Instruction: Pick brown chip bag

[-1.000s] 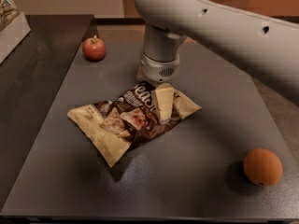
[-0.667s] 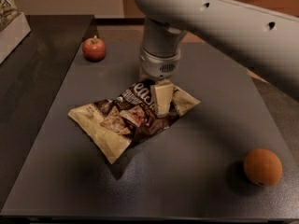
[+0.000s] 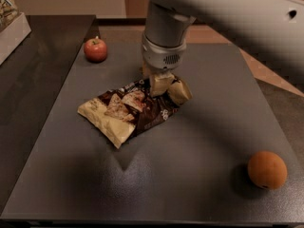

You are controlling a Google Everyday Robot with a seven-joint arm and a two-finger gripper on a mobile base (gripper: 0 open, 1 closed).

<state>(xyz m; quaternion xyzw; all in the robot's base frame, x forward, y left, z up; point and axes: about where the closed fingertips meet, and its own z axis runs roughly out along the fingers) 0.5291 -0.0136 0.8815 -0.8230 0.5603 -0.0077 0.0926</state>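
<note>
Atop the brown chip bag (image 3: 130, 112), the claw (image 3: 164, 87) points down, pinching.

Gripper (image 3: 162, 86) @ brown chip bag (image 3: 129, 112) hides far end; arm (image 3: 237, 11) cropped.

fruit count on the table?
2. An apple at the far left, an orange at the near right. The gripper is down on the brown chip bag, which might hide something small.

Red apple (image 3: 95, 50) back left, orange (image 3: 267, 169) front right.
</note>
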